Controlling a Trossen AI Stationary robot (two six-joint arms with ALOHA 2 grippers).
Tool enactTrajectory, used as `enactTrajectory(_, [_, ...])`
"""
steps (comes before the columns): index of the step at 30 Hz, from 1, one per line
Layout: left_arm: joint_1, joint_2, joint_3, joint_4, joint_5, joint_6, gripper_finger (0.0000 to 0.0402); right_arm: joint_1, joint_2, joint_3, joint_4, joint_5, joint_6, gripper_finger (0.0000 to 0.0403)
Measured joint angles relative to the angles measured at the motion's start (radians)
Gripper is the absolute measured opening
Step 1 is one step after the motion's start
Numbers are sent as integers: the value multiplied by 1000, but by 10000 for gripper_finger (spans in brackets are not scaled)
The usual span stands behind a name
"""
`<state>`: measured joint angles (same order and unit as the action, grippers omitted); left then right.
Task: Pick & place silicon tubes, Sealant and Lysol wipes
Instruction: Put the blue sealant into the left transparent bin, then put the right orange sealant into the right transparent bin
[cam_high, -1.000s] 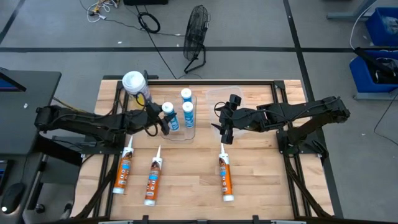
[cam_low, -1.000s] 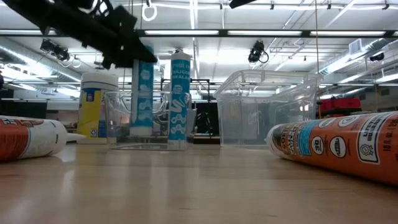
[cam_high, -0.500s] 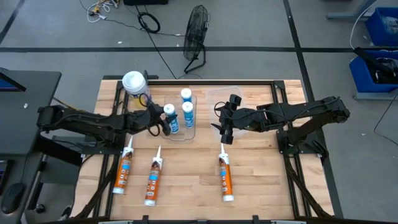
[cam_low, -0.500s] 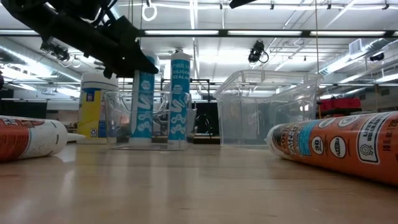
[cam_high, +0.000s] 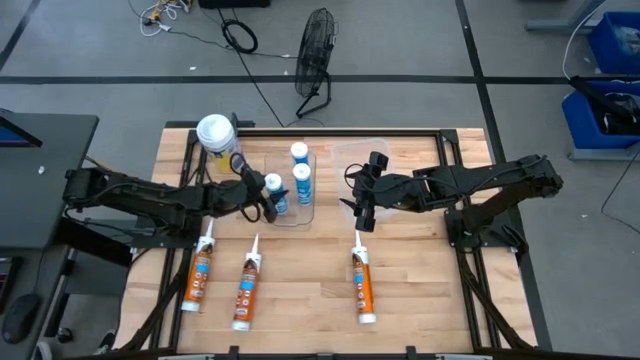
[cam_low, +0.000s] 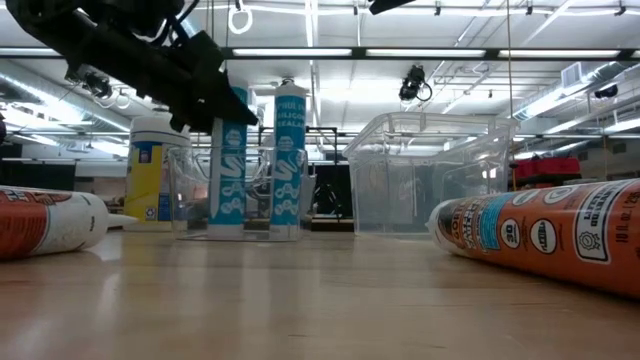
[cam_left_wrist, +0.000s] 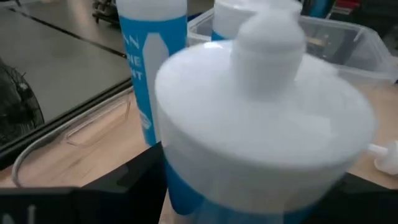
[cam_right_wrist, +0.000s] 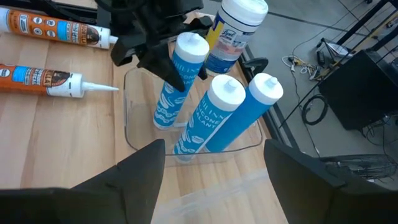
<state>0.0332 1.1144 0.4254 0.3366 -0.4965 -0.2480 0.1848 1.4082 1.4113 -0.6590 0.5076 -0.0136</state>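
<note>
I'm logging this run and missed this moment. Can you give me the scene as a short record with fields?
left gripper: around the third blue tube, standing in the small clear bin
blue tubes in bin: three, upright
right gripper: open, holding nothing, above the large clear bin
Lysol wipes: upright at the table's back left, untouched
orange sealant tubes: three lying on the table, one being

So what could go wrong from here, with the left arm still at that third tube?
The left end effector is still around the blue tube, which stands in the clear bin; pulling away crooked could tip it into the two neighbouring tubes. The Lysol wipes stand close behind the arm and might get bumped.
</note>
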Motion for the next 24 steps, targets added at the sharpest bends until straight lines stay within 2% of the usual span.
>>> enactTrajectory(10, [-16, -29, 12, 23, -2, 70, 247, 0, 0, 0, -2, 0, 6, 279])
enactTrajectory(24, [-16, -134, 118, 22, -2, 233, 247, 0, 0, 0, -16, -2, 38, 279])
